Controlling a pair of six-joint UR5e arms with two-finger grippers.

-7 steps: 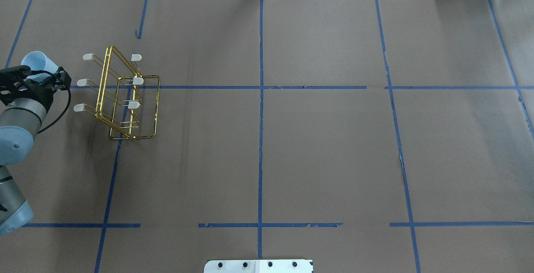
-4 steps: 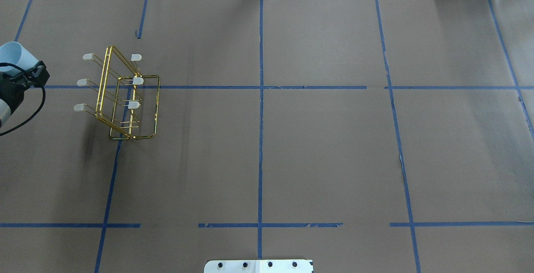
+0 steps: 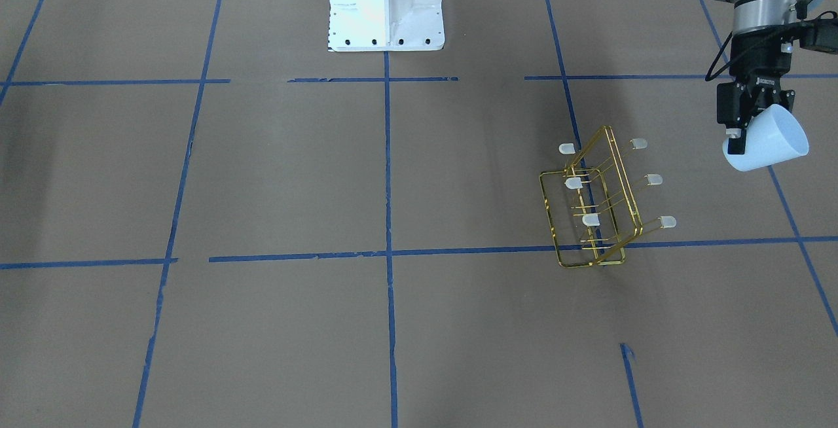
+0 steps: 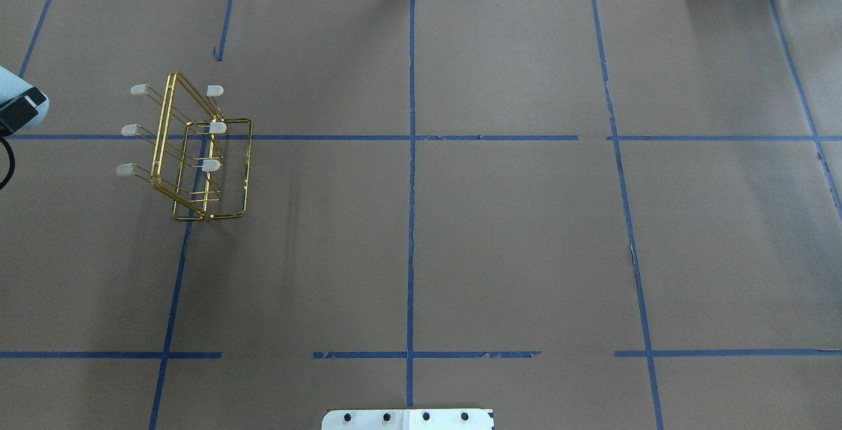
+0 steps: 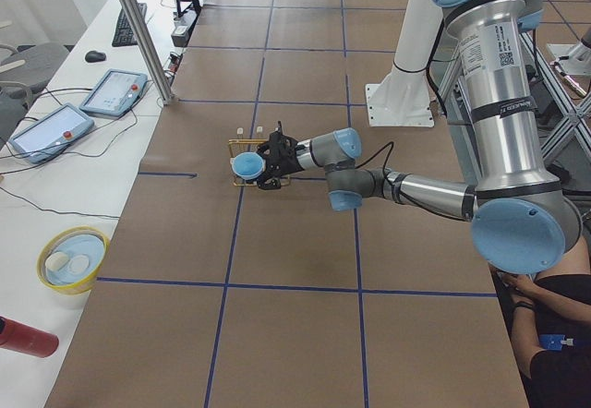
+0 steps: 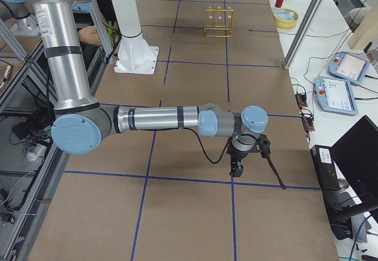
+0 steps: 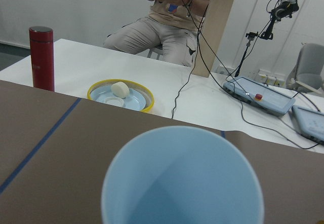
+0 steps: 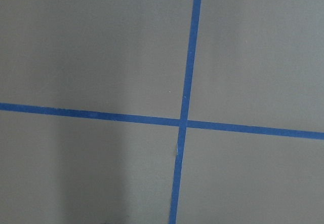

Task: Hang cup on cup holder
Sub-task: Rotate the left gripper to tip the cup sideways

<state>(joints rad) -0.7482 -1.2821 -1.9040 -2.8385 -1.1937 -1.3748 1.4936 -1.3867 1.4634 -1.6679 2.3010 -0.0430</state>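
Left tool (image 3: 745, 136) pinched on the cup (image 3: 771, 145) near its base; light, smooth, crushable plastic is judged, rim left free.

Cup (image 3: 771, 142): pale blue, plain. Cup holder (image 3: 591, 219): gold wire, whitish caps. Table (image 3: 294, 173): brown w/ blue tape grid.

One cup (image 3: 769, 146), one holder (image 3: 594, 209) with six prongs (image 3: 667, 222), one bowl (image 7: 120, 95) and one flask (image 7: 41, 58) can be counted.
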